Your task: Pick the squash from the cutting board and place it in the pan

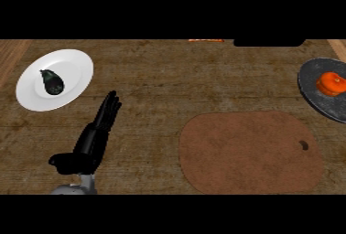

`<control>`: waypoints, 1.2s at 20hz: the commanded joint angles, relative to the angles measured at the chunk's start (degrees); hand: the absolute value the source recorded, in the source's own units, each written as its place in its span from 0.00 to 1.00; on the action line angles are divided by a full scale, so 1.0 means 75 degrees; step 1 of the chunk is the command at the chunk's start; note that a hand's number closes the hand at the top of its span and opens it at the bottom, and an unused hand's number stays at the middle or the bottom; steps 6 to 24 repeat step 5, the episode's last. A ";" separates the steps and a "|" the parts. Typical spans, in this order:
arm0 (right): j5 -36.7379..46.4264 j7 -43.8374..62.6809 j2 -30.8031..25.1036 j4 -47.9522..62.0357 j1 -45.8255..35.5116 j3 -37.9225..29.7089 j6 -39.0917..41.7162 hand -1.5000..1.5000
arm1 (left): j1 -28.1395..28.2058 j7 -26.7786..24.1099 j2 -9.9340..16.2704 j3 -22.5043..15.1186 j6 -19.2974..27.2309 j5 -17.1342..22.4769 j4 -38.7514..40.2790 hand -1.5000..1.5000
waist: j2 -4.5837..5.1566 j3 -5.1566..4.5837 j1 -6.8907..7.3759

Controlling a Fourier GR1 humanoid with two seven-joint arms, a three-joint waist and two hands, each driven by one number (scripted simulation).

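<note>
An orange squash (pixel 332 84) lies in the dark grey pan (pixel 317 96) at the right edge of the head view. The brown cutting board (pixel 250 153) sits at the lower right with nothing on it. My left hand (pixel 94 137) stands at the lower left, fingers straight and pointing up the counter, holding nothing. My right hand does not show in the view.
A white plate (pixel 67 68) at the upper left carries a dark green vegetable (pixel 51 82). An orange strip (pixel 205 40) and a black object (pixel 268 43) sit at the far edge of the wooden counter.
</note>
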 commanded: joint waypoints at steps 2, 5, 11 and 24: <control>-0.0153 0.0302 -0.0082 -0.0379 -0.0020 0.0261 -0.0362 0.00 | 0.0209 -0.0398 -0.0237 -0.0103 0.0098 -0.0142 0.0208 0.50 | -0.0001 -0.0002 0.0003; 0.0105 -0.0280 0.0012 0.0005 -0.0002 0.0468 -0.0986 0.00 | 0.0069 -0.0034 0.0078 0.0093 -0.0148 -0.0030 -0.0022 0.50 | 0.0008 0.0004 0.0037; 0.0105 -0.0280 0.0012 0.0005 -0.0002 0.0468 -0.0986 0.00 | 0.0069 -0.0034 0.0078 0.0093 -0.0148 -0.0030 -0.0022 0.50 | 0.0008 0.0004 0.0037; 0.0105 -0.0280 0.0012 0.0005 -0.0002 0.0468 -0.0986 0.00 | 0.0069 -0.0034 0.0078 0.0093 -0.0148 -0.0030 -0.0022 0.50 | 0.0008 0.0004 0.0037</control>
